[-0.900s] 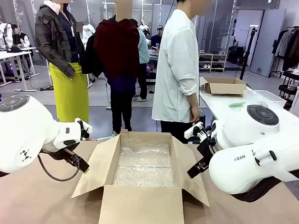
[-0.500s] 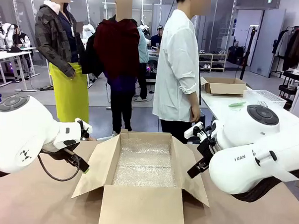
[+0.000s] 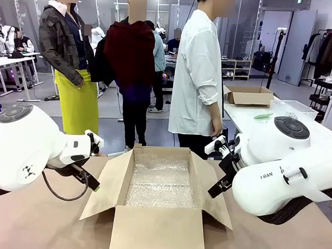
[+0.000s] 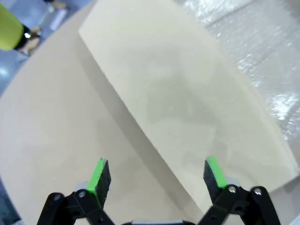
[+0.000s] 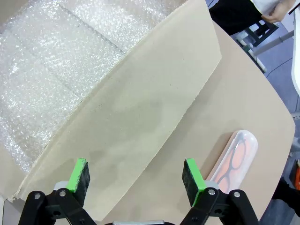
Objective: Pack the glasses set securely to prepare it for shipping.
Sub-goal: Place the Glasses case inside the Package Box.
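An open cardboard box (image 3: 156,231) lined with bubble wrap (image 3: 160,182) stands mid-table. In the right wrist view a pink see-through case of the glasses set (image 5: 234,157), showing its glasses, lies flat on the table beyond the box's right flap (image 5: 140,122). My right gripper (image 5: 136,180) hangs open above that flap with nothing between its fingers; in the front view the right gripper (image 3: 217,188) sits at the flap's outer edge. Over the left flap (image 4: 187,108) my left gripper (image 4: 157,176) is open and empty. From the front, the left gripper (image 3: 93,184) is beside that flap.
A person in a white shirt (image 3: 198,76) stands at the far edge behind the box. To the back right a white side table (image 3: 249,120) carries a second cardboard box (image 3: 249,95), a small mint-green flat item (image 3: 263,115) and a white basket (image 3: 296,109).
The left arm has barely moved. Nothing else differs.
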Controlling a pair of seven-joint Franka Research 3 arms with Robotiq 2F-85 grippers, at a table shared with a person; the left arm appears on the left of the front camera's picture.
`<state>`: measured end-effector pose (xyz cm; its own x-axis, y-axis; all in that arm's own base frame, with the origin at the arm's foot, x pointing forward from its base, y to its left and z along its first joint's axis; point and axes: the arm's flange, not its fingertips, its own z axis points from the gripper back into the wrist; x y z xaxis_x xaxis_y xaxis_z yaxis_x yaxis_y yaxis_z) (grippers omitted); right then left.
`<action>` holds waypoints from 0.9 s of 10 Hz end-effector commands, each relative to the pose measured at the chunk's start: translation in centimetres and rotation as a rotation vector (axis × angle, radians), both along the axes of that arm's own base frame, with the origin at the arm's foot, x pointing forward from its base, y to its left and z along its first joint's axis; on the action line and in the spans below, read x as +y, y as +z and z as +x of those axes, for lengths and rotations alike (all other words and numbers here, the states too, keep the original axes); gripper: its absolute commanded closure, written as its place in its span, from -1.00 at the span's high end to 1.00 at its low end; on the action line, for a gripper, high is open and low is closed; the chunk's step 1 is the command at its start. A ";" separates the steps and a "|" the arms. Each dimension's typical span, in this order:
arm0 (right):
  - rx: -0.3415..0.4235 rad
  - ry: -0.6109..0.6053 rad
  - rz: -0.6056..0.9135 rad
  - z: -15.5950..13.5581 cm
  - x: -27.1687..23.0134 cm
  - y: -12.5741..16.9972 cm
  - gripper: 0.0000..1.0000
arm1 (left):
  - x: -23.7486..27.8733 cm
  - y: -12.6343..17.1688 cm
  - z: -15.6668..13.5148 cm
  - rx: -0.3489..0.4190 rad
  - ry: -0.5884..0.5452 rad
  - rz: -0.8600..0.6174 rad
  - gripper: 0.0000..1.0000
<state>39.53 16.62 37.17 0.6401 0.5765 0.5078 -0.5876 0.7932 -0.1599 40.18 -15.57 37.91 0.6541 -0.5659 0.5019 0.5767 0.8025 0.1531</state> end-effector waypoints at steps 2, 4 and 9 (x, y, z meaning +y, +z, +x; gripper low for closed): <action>0.042 -0.141 0.011 1.1 -1.7 5.6 1.00 | 1.3 6.9 -2.9 0.002 -0.221 -0.043 1.00; 0.130 -0.287 0.032 4.1 -4.2 7.6 1.00 | 3.0 9.8 -6.3 0.028 -0.370 -0.125 1.00; 0.285 -0.487 0.077 9.1 -10.0 5.9 1.00 | 4.5 11.0 -11.4 -0.008 -0.485 -0.203 1.00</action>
